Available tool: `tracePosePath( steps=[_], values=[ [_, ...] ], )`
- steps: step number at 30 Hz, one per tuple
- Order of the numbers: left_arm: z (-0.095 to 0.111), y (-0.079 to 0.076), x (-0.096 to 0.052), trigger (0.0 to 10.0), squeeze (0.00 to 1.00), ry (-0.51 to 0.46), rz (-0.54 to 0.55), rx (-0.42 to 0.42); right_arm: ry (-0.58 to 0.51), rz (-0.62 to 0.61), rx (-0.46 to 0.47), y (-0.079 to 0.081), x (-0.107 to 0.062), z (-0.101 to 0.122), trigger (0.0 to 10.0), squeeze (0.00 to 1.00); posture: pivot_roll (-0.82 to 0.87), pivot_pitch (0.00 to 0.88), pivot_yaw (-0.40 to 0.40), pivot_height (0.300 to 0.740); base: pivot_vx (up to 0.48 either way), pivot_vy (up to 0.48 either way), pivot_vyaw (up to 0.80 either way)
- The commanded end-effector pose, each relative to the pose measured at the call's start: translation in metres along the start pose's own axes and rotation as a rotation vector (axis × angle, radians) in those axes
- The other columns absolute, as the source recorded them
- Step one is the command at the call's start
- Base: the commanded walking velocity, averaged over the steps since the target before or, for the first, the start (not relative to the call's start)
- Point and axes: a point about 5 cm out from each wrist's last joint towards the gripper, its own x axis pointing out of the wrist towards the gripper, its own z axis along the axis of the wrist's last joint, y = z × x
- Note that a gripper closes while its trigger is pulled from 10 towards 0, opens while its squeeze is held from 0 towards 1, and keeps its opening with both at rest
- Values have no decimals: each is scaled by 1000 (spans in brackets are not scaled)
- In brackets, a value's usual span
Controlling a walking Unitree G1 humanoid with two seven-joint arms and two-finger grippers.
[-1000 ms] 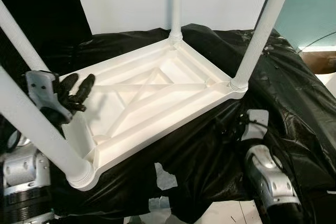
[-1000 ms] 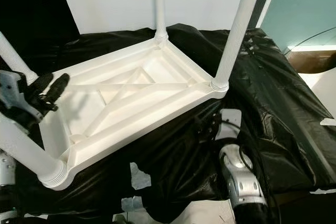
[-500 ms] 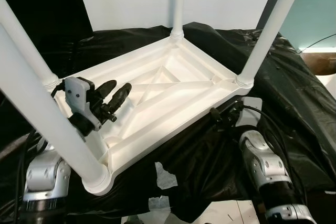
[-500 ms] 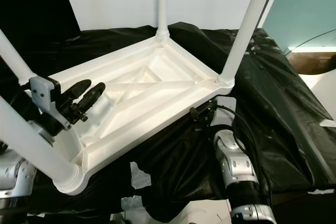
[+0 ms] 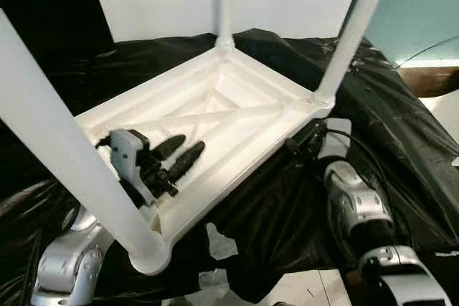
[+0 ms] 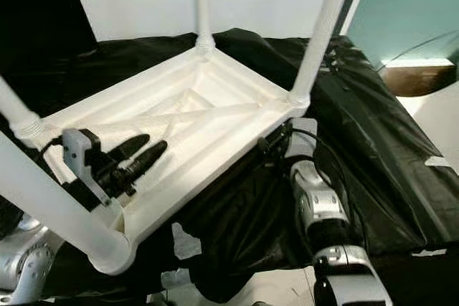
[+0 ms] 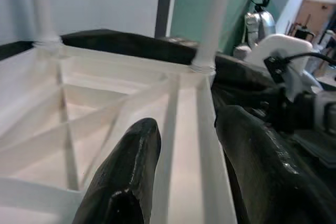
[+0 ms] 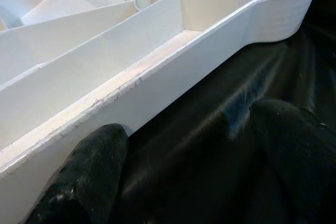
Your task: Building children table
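One white plastic children's table (image 5: pixel 215 116) lies upside down on a black plastic sheet (image 5: pixel 401 141) that covers the surface beneath it. Its ribbed underside faces up like a shallow tray. Four round white legs (image 5: pixel 351 34) stand up from its corners: one at the far corner, one at the right corner, a thick one close to the camera, and the base of the fourth shows at the left corner in the right eye view.

The left claw (image 5: pixel 179 157) is moving above the upturned table, near the nearest leg, its two black fingers a little apart and holding nothing. The left wrist view looks between those fingers (image 7: pixel 123 179) along the inner ribs toward the two far legs, and also shows a silver humanoid robot (image 7: pixel 260 17) standing in the background beyond the table.

The right claw (image 6: pixel 276 141) sits at the table's outer rim, below the right corner leg. The right wrist view shows its two fingertips (image 8: pixel 86 169) spread wide, one just beside the rim, the other over the black sheet, gripping nothing.
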Motion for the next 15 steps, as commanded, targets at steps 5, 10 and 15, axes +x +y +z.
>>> tracePosePath(
  steps=[5,10,15],
  values=[
    [1,-31,-5,10000,0,51,-272,-11,-23,112,-37,18,18,14,10000,0,167,77,-74,740,0,0,0],
    [-1,-42,-3,10000,0,88,-329,-6,-37,169,-56,28,27,22,10000,0,170,79,-71,740,0,0,0],
    [-11,-56,10,10000,0,162,-405,19,-42,285,-91,48,38,34,10000,0,175,88,-71,740,0,0,0]
  ],
)
